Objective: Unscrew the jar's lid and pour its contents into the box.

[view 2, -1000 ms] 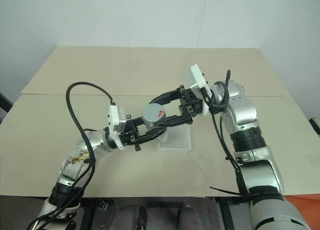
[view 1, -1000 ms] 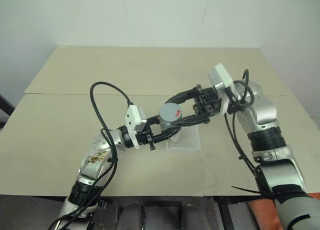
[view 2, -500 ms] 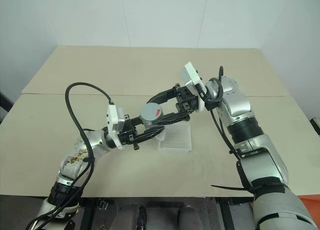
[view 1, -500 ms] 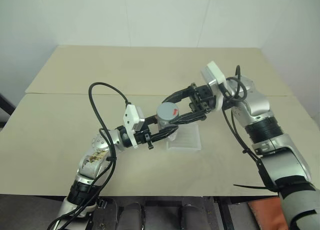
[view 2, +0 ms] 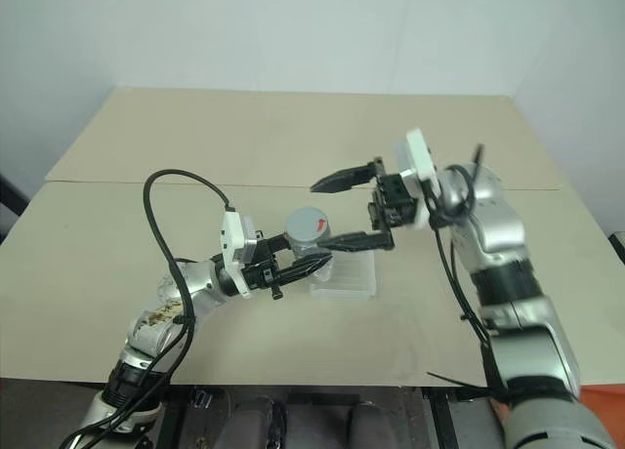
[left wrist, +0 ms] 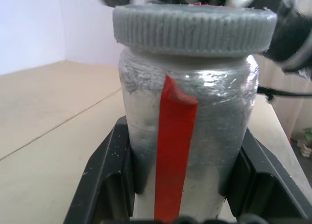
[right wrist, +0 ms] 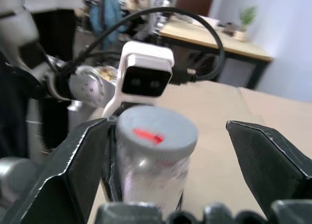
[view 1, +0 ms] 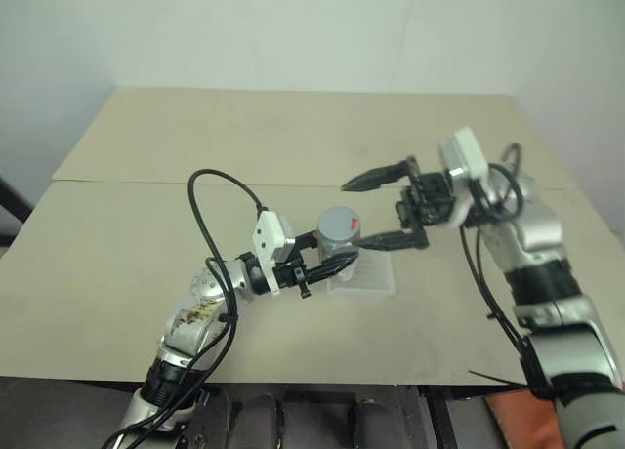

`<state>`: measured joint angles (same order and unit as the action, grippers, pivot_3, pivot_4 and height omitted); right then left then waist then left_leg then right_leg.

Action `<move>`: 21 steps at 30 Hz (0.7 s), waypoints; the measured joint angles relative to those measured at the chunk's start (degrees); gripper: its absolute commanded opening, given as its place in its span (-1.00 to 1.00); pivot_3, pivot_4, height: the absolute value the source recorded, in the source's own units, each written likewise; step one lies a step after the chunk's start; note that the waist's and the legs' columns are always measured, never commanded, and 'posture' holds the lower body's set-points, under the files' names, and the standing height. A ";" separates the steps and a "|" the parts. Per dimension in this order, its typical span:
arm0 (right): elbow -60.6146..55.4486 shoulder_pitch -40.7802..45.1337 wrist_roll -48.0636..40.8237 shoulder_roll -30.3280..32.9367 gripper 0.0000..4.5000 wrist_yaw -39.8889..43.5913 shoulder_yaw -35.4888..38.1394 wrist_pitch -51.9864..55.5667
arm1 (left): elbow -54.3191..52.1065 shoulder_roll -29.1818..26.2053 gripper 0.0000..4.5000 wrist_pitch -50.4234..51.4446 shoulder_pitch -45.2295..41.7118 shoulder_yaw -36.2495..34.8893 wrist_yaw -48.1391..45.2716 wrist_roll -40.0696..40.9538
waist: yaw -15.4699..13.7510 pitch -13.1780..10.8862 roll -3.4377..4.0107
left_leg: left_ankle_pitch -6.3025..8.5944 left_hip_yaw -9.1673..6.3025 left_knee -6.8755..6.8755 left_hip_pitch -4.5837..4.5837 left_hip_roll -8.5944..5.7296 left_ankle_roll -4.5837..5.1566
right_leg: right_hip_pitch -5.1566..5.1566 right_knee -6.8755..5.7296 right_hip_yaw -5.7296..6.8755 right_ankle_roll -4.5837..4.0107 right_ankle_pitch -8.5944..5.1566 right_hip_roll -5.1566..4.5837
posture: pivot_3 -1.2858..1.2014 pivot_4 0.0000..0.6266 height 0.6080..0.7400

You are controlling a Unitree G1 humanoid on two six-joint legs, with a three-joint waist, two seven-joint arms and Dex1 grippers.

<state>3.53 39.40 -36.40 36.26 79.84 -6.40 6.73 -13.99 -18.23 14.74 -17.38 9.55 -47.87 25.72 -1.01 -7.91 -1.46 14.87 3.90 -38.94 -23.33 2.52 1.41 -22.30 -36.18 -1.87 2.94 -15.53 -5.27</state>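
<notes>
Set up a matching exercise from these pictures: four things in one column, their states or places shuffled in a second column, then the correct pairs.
Things:
1. left tool
2. right tool
3. lid
4. box

States or places:
A. screwed on top of the jar
B. open, fingers spread wide apart
C. resting on the table, beneath the jar
D. shut on the jar's body

Pairs: 1-D, 2-B, 3-A, 4-C
</notes>
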 measured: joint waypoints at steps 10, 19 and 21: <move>-24.65 -9.36 4.45 -2.96 0.99 -27.86 4.61 9.96 | 2.75 2.00 -0.13 -0.80 -1.84 0.44 0.90 -2.36 | 0.56 -0.01 0.02 | -0.01 0.04 -0.07 0.06 -0.12 -0.01 | -0.04 0.07 -0.17 0.00 0.00 -0.01 | 0.03 -0.52 1.00; -29.94 -10.60 5.06 -3.00 0.99 -30.81 2.35 15.50 | 5.00 2.79 -0.13 -2.42 -2.99 0.60 -0.02 -3.79 | 0.38 -0.01 0.02 | -0.01 0.02 -0.08 0.03 -0.13 0.00 | -0.05 0.09 -0.16 0.01 0.00 0.00 | 0.03 -0.52 1.00; -30.11 -10.03 6.41 -3.52 0.99 -32.49 1.34 16.66 | 5.00 2.87 -0.13 -2.54 -2.99 0.61 -0.04 -4.14 | 0.51 -0.01 0.02 | -0.01 0.02 -0.08 0.04 -0.13 0.00 | -0.05 0.07 -0.17 0.01 0.00 0.01 | 0.03 -0.52 1.00</move>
<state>-26.58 29.37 -29.99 32.74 47.35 -5.06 23.38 -8.99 -15.36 12.20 -20.37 10.15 -47.91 21.59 -0.50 -7.92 -1.44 14.85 3.92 -39.02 -23.28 2.39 1.40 -22.35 -36.10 -2.04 2.95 -15.53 -5.27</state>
